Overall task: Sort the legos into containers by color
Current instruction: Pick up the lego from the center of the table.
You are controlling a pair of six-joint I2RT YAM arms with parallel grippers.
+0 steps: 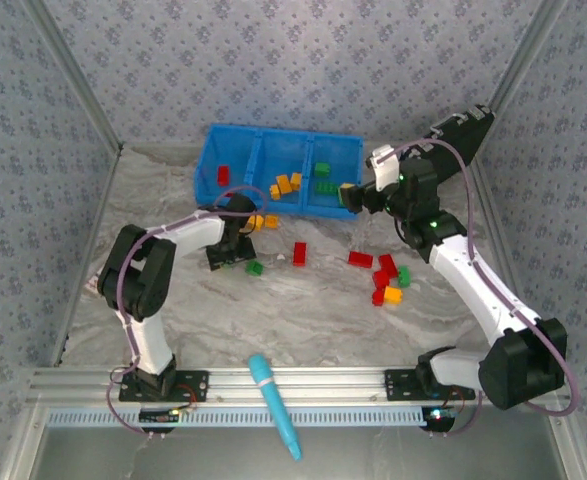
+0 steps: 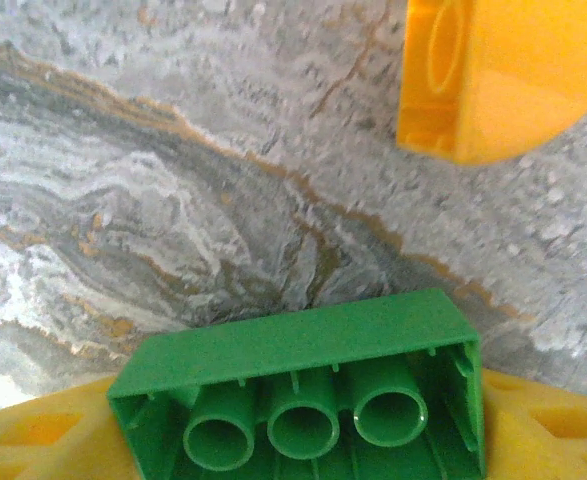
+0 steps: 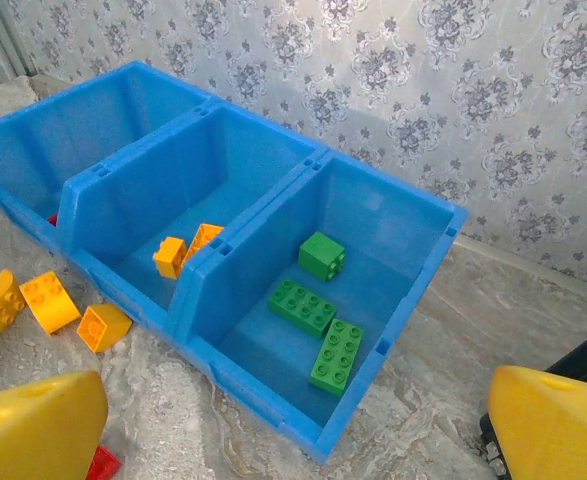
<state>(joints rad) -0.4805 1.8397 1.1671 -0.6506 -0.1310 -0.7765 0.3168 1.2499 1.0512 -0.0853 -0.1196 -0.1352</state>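
A green lego (image 2: 293, 350) fills the bottom of the left wrist view, hollow underside toward the camera. My left gripper (image 2: 298, 440) is closing on it, a yellow finger (image 2: 33, 430) against each end, low over the marble table. From above, that gripper (image 1: 235, 250) sits just in front of the blue containers (image 1: 205, 170). My right gripper (image 1: 358, 197) hangs open over the bin's near right corner, nothing between its fingers (image 3: 33, 420). The right compartment (image 3: 413, 215) holds three green legos (image 3: 301, 306). The middle one holds orange legos (image 3: 169, 256).
Orange bricks (image 3: 51, 300) lie on the table before the bin. Red bricks (image 1: 299, 253), plus a red, orange and green cluster (image 1: 385, 280), lie mid-table. A cyan pen-like tool (image 1: 275, 405) rests on the front rail. A black case (image 1: 463, 130) stands at back right.
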